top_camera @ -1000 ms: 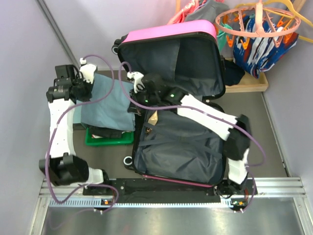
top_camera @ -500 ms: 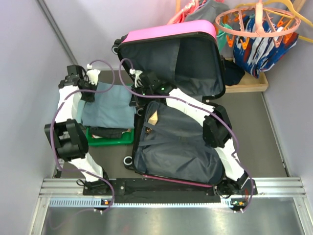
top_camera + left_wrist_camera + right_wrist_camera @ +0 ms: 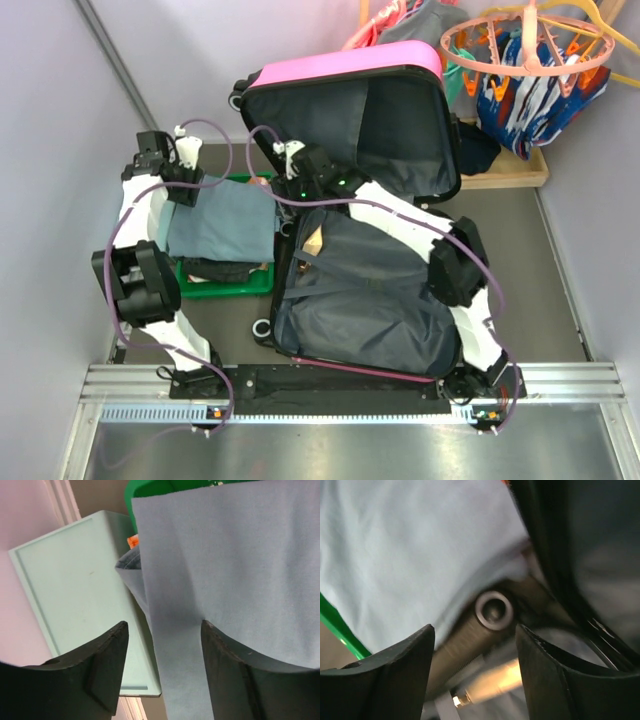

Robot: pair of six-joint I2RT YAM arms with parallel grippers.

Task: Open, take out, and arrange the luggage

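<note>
Top external view: the luggage [image 3: 340, 62] lies open just right of the right pincer [image 3: 291, 160]. Its pink hard lid is propped upright, and both halves are lined in soft grey fabric. Left of that pincer, a green plastic tray [image 3: 225, 287] carries a folded blue-grey cloth [image 3: 225, 215] with a smooth weave. The left pincer [image 3: 186, 186] hovers over the cloth's far edge, jaws wide apart, gripping nothing. A pale-teal box [image 3: 75, 580] sits beside it by the wall. The right pincer is also spread wide and empty, with a suitcase wheel beneath it and the suitcase rim tight on its right.
</note>
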